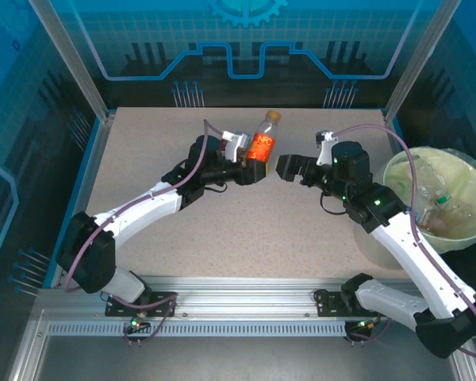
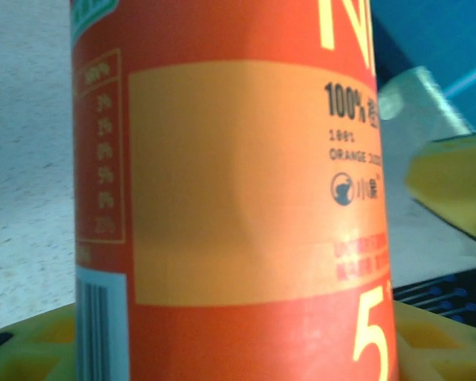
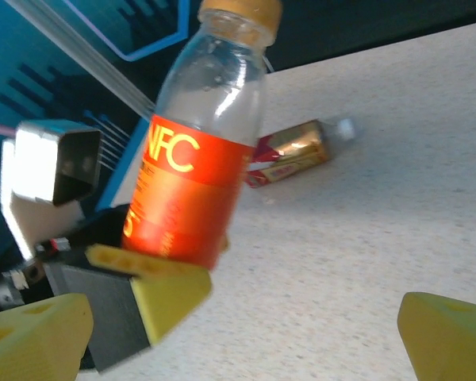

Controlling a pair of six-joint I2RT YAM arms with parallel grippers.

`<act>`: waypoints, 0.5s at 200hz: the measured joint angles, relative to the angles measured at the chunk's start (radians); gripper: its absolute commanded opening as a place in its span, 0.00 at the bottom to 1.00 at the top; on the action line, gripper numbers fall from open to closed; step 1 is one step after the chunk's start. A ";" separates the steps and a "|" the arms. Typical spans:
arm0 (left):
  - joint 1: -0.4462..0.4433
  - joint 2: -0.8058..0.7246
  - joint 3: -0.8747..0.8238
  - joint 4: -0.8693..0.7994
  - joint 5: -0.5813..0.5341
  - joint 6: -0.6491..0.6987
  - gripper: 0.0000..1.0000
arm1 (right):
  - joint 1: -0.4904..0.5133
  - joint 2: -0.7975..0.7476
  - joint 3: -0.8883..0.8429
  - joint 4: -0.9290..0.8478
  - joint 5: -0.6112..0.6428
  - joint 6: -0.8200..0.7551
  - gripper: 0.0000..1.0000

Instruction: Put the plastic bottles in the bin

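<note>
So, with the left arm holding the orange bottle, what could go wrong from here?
1. The left end effector grips the orange bottle low on its label and the bottle looks tilted, so it could twist or slip in a handover.
2. The open right end effector sits close to the left one; they might bump.
3. The bin stands far right, by the edge of the table; an early release would probably miss it.
</note>
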 measured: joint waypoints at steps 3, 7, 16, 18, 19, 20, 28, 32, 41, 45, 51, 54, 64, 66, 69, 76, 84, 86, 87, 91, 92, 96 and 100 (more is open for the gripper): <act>-0.001 0.000 0.000 0.007 0.009 -0.006 0.31 | 0.000 0.005 0.000 0.013 -0.008 0.008 1.00; -0.002 0.000 -0.001 0.017 0.019 -0.011 0.31 | 0.000 0.011 0.000 0.027 -0.019 0.021 1.00; -0.003 0.000 -0.003 0.041 0.042 -0.019 0.31 | 0.000 0.023 0.000 0.060 -0.035 0.045 1.00; -0.004 0.000 -0.004 0.048 0.049 -0.022 0.31 | 0.000 0.026 0.000 0.067 -0.039 0.053 1.00; -0.005 0.000 -0.004 0.051 0.053 -0.024 0.31 | 0.000 0.027 0.000 0.069 -0.040 0.055 1.00; -0.005 0.000 -0.005 0.054 0.054 -0.024 0.31 | 0.000 0.028 0.000 0.072 -0.041 0.057 1.00; -0.008 -0.001 -0.006 0.078 0.074 -0.035 0.32 | 0.000 0.039 0.000 0.097 -0.048 0.081 1.00; -0.010 -0.001 -0.008 0.090 0.085 -0.039 0.32 | 0.000 0.045 0.000 0.113 -0.051 0.095 1.00; -0.014 -0.001 -0.010 0.111 0.105 -0.043 0.33 | 0.000 0.057 0.000 0.140 -0.052 0.121 1.00; -0.016 -0.001 -0.011 0.120 0.115 -0.045 0.33 | 0.000 0.063 -0.001 0.153 -0.052 0.133 1.00; -0.019 -0.001 -0.013 0.132 0.131 -0.047 0.33 | 0.000 0.070 -0.002 0.172 -0.051 0.151 1.00; -0.021 -0.001 -0.013 0.138 0.138 -0.048 0.33 | 0.000 0.073 -0.003 0.182 -0.051 0.161 1.00; -0.028 -0.001 -0.013 0.154 0.163 -0.051 0.33 | 0.000 0.085 -0.005 0.208 -0.051 0.185 1.00; -0.030 -0.001 -0.013 0.154 0.166 -0.051 0.33 | 0.000 0.086 -0.006 0.211 -0.051 0.187 1.00; -0.032 -0.001 -0.013 0.159 0.173 -0.053 0.33 | 0.000 0.089 -0.006 0.218 -0.052 0.194 1.00; -0.038 -0.001 -0.013 0.166 0.185 -0.053 0.33 | 0.000 0.096 -0.006 0.235 -0.055 0.205 1.00; -0.043 -0.001 -0.013 0.173 0.198 -0.056 0.33 | 0.000 0.101 -0.006 0.253 -0.058 0.215 1.00; -0.045 -0.001 -0.014 0.175 0.201 -0.058 0.33 | 0.000 0.101 -0.006 0.256 -0.058 0.218 1.00; -0.045 -0.001 -0.014 0.177 0.203 -0.058 0.33 | 0.000 0.102 -0.006 0.260 -0.059 0.219 1.00; -0.047 -0.001 -0.014 0.182 0.208 -0.061 0.33 | 0.000 0.102 -0.007 0.267 -0.060 0.222 0.99; -0.047 -0.001 -0.015 0.183 0.209 -0.061 0.33 | 0.000 0.102 -0.008 0.268 -0.059 0.222 0.99; -0.048 -0.001 -0.016 0.188 0.213 -0.061 0.33 | 0.000 0.102 -0.008 0.275 -0.060 0.226 0.97; -0.049 -0.001 -0.016 0.192 0.217 -0.063 0.33 | 0.000 0.102 -0.008 0.282 -0.061 0.227 0.95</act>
